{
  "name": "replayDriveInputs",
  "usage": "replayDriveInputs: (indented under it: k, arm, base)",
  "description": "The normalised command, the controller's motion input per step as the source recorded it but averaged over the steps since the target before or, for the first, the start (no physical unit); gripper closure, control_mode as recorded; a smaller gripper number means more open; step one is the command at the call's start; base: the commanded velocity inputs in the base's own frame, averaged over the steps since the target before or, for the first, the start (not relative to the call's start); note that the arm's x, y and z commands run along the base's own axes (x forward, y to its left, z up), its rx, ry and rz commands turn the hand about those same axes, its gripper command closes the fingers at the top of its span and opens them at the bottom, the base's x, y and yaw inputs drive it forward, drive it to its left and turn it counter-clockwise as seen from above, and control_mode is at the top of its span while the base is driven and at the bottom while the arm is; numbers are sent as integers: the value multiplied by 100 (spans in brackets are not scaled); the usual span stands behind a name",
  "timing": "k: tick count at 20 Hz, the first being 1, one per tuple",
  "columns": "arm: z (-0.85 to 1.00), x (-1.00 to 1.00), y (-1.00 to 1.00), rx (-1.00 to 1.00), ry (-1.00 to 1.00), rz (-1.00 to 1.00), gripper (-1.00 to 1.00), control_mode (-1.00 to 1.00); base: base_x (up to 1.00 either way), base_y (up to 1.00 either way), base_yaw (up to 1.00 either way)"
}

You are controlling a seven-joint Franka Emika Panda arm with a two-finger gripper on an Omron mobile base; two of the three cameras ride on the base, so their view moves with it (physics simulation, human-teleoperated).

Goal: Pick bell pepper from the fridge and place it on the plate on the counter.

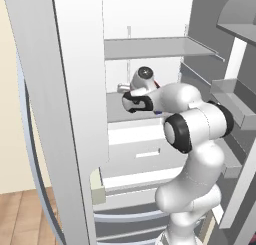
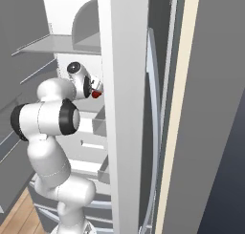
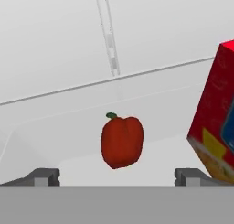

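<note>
While the arm reaches into the open fridge (image 1: 150, 49), the gripper (image 3: 117, 176) stands wide, holding nothing, its fingertips (image 3: 43, 176) spread to either side of the bell pepper (image 3: 121, 141); I judge this a line-up for a straddling grasp. The pepper sits on the middle glass shelf (image 3: 82, 127), toward its back edge, clear of the tips. It is glossy red, round and lobed, leaning slightly, with a small green stem on top. A red carton (image 3: 218, 113) stands beside it, apart.
</note>
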Motion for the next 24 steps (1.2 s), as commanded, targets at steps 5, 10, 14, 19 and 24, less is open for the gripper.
replayDriveInputs:
  k: [5,10,14,19,24]
  arm:
    - [-24,21,-1,0,0,0,-100,-100]
    - [-17,22,0,0,0,0,-100,-100]
    - [-15,28,0,0,0,0,-100,-100]
    - [-10,20,0,0,0,0,-100,-100]
    - [-12,16,0,0,0,0,-100,-100]
  base:
    - [0,0,0]
    - [0,0,0]
    - [0,0,0]
    - [0,0,0]
    - [0,0,0]
